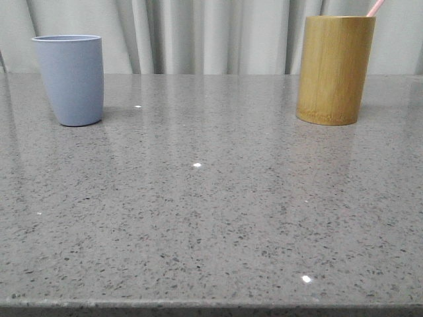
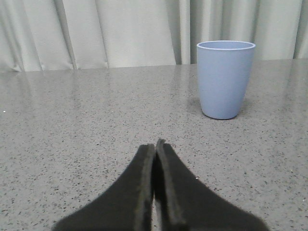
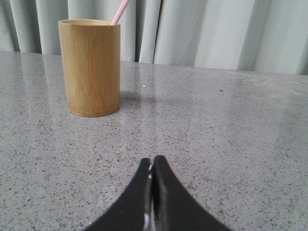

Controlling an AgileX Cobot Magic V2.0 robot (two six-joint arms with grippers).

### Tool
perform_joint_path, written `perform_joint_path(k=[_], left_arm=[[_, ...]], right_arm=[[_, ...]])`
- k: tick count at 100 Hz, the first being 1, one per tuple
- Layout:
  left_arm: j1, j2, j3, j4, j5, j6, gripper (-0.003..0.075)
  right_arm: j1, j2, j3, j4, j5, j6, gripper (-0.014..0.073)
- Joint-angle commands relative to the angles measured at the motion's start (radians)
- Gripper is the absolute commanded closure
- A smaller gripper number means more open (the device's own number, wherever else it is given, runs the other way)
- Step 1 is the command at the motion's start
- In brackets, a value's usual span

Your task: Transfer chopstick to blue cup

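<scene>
Chopstick (image 1: 375, 7) stands near-upright in the bamboo holder (image 1: 334, 69) far right, blue cup (image 1: 70, 79) far left, both hands pinched together and empty, right hand (image 3: 152, 166) nearer the holder, left hand (image 2: 155, 147) facing the cup.

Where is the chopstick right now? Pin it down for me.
The chopstick stands inside the bamboo holder at the table's far right in the front view, its pink tip leaning out over the rim, well apart from the blue cup at far left.
</scene>
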Motion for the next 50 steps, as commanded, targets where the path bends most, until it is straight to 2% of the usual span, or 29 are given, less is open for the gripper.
perform_joint_path(k=[1,50], left_arm=[[0.002,-0.034,0.009,0.000,-0.081,-0.012,0.0739],[0.002,-0.034,0.009,0.000,-0.081,-0.012,0.0739]], right_arm=[[-0.005,-0.015,0.000,-0.002,-0.087,0.000,0.0661],[-0.005,-0.015,0.000,-0.004,-0.082,-0.002,0.0661]])
